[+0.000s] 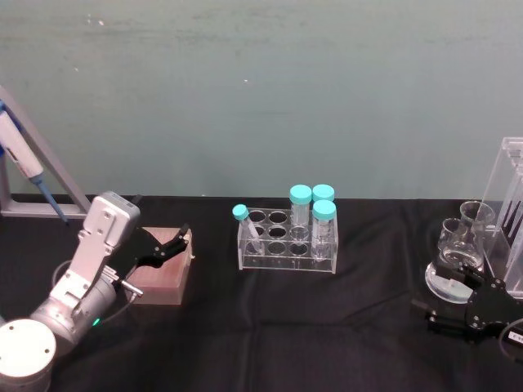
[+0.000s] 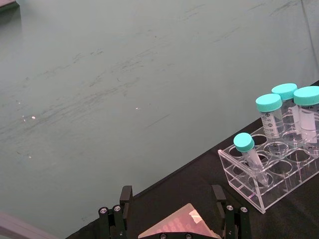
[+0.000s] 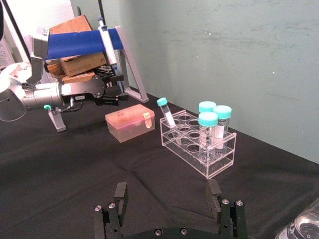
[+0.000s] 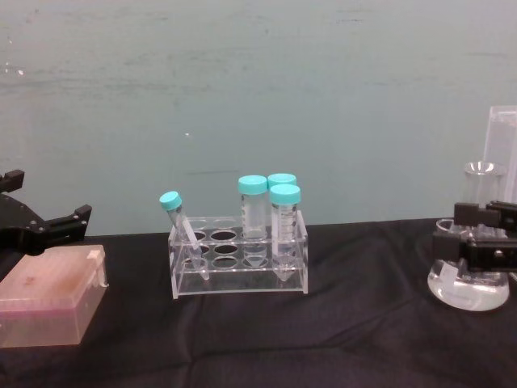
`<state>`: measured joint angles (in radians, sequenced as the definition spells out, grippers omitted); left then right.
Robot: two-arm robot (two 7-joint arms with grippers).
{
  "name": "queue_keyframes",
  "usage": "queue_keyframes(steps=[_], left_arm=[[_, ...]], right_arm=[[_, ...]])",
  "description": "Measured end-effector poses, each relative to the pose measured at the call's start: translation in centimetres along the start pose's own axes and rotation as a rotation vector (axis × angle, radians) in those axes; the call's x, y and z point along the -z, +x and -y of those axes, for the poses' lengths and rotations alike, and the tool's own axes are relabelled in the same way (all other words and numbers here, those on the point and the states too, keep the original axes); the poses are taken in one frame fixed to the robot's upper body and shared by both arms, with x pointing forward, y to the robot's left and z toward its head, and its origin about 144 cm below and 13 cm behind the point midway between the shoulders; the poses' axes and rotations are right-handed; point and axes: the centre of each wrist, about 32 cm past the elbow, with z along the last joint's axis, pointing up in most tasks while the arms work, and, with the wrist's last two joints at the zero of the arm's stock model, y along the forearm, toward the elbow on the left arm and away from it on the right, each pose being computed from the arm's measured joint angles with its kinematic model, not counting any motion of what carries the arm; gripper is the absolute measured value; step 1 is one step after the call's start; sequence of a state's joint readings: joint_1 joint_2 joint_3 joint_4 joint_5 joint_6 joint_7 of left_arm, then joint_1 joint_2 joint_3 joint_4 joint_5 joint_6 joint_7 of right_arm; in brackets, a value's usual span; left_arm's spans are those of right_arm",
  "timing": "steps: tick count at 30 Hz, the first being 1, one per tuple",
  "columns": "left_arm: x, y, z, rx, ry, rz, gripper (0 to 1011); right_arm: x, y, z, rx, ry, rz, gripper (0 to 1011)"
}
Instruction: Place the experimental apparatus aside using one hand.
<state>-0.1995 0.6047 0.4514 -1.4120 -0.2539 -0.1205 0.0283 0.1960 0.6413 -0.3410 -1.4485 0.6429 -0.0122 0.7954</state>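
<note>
At the table's right edge stand the experimental apparatus pieces: a tall acrylic stand (image 1: 511, 204), a small glass beaker (image 1: 477, 219) and a conical flask (image 1: 448, 266) holding clear liquid. My right gripper (image 1: 445, 300) is raised above the black cloth just in front of the flask, open, with nothing between its fingers. In the chest view the right gripper (image 4: 452, 226) partly covers the flask (image 4: 467, 289). The flask's rim (image 3: 305, 227) shows beside the right gripper (image 3: 167, 194) in the right wrist view. My left gripper (image 1: 176, 242) hangs open above a pink box (image 1: 159, 276) at the left.
A clear tube rack (image 1: 286, 241) with several teal-capped tubes stands mid-table. A pipette on a grey stand (image 1: 33, 175) is at the far left. The table is covered in black cloth (image 1: 327, 343), with a green wall behind it.
</note>
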Motion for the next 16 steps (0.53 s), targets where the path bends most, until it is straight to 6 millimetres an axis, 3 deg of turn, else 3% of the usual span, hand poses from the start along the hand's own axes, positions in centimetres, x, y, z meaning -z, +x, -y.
queue_keyframes(steps=[16], left_arm=[[0.0, 0.0, 0.0, 0.0, 0.0, 0.0, 1000]], right_arm=[[-0.02, 0.07, 0.01, 0.001, 0.0, 0.001, 1000]])
